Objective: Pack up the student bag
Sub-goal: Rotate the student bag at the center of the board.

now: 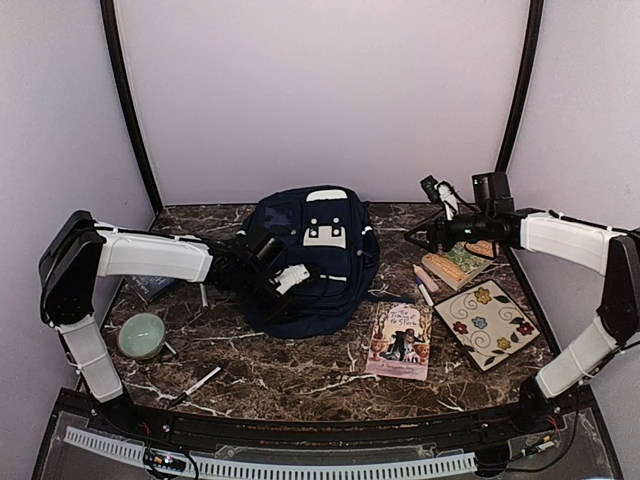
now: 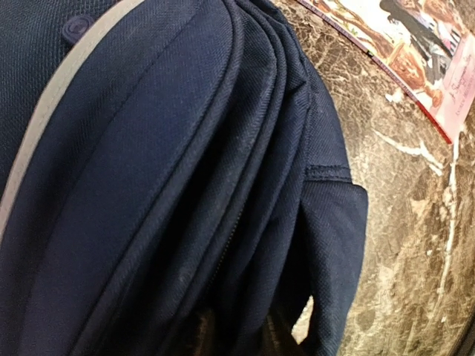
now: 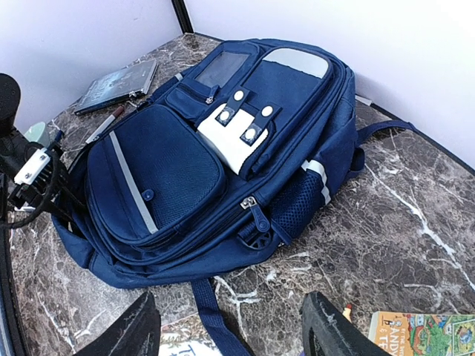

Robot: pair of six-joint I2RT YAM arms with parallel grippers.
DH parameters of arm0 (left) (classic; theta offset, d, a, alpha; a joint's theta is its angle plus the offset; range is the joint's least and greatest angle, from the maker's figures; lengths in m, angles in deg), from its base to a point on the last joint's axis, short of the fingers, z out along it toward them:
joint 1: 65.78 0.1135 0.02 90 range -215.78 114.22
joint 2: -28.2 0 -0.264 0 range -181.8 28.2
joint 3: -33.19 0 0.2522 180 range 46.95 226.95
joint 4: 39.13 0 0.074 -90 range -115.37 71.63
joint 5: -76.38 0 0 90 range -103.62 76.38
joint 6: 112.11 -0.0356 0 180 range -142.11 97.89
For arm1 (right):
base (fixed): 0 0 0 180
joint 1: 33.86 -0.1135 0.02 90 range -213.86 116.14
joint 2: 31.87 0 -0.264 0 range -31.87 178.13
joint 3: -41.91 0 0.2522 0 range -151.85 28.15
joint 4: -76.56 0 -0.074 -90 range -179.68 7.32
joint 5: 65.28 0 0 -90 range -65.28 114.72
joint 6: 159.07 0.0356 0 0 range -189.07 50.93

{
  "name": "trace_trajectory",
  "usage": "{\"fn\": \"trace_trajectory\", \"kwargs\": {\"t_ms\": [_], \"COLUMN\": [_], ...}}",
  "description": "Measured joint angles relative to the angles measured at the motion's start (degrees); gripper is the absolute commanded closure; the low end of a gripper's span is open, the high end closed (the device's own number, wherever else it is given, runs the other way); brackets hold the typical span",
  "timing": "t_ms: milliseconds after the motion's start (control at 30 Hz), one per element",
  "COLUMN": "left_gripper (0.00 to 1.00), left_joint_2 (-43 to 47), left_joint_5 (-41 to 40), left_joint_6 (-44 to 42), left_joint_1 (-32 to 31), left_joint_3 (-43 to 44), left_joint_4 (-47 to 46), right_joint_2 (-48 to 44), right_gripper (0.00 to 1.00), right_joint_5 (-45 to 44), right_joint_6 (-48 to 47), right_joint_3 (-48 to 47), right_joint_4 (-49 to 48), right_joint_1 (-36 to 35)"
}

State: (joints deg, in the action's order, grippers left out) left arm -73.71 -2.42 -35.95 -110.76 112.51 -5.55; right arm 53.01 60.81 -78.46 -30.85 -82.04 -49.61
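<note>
The large navy-blue fabric student bag (image 1: 310, 255) with white stripe trim lies flat, front pocket up, in the middle of the dark brown marble-patterned counter (image 1: 300, 385). It sits directly ahead of the left jaws and across a gap from the right jaws. The left jaws, at the end of the white left arm (image 1: 150, 255), are right against the bag's side by a zipper seam. In the left wrist view the fabric fills nearly everything and only dark shapes show at the bottom edge, so I cannot tell whether these jaws are parted or pinching cloth. The right jaws, on the white right arm (image 1: 560, 238), hang above the counter, spread apart with nothing between them, facing the bag. Just beneath them lie a colourful illustrated board book (image 1: 458, 265) and a thick pencil-shaped wooden piece (image 1: 425, 278). Nearer than those sit a pink-covered picture book (image 1: 400, 340) and a square cream floral tile (image 1: 492, 325). Behind the left jaws, beside that arm, rest a pale green ceramic bowl (image 1: 141, 335) and a dark flat book (image 1: 150, 287).
</note>
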Motion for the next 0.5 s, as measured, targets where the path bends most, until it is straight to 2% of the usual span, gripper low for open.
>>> {"fn": "trace_trajectory", "kwargs": {"t_ms": [167,333,500], "left_gripper": [1.00,1.00,1.00], "left_joint_2": [-0.1,0.0,2.2], "left_joint_5": [-1.8,-3.6,-7.6], "left_joint_6": [0.9,4.1,8.7], "left_joint_1": [-0.4,-1.5,-4.6], "left_joint_3": [0.2,0.4,-0.8], "left_joint_4": [-1.9,-4.4,-8.4], "right_joint_2": [1.1,2.5,9.0], "right_gripper": [0.35,0.37,0.40], "right_joint_5": [0.4,-0.6,-6.8], "right_joint_6": [0.0,0.9,5.7], "right_joint_3": [0.5,0.9,-0.4], "right_joint_4": [-1.0,-2.6,-4.2], "right_joint_1": [0.0,-0.1,-0.7]}}
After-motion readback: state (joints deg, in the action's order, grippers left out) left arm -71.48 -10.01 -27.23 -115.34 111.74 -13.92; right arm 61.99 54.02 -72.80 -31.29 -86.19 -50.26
